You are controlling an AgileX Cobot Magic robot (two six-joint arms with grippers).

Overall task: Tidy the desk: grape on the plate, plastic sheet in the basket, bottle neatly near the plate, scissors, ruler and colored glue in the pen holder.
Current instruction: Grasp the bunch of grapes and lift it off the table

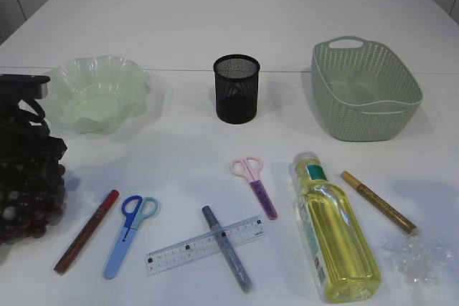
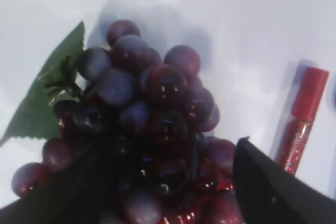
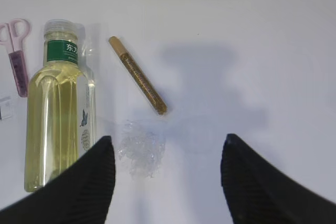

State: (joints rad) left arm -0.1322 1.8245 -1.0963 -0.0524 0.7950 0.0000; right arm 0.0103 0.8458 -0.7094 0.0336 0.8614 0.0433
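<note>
White matte table (image 1: 215, 12) carries a woven-plastic basket (image 1: 366, 91) far right, a ruffled translucent plate (image 1: 97, 94) left and a black mesh pen holder (image 1: 237, 89) between. Bottle (image 1: 333, 231) lies flat, yellow liquid inside. Grape (image 2: 152, 114) — glossy, dark, one green leaf — sits at the left edge; left gripper (image 2: 173, 182) straddles it, grip uncertain. Right gripper (image 3: 168, 182) gapes, empty, above the crinkled plastic sheet (image 3: 139, 150) — clearer in the wrist view.
</note>
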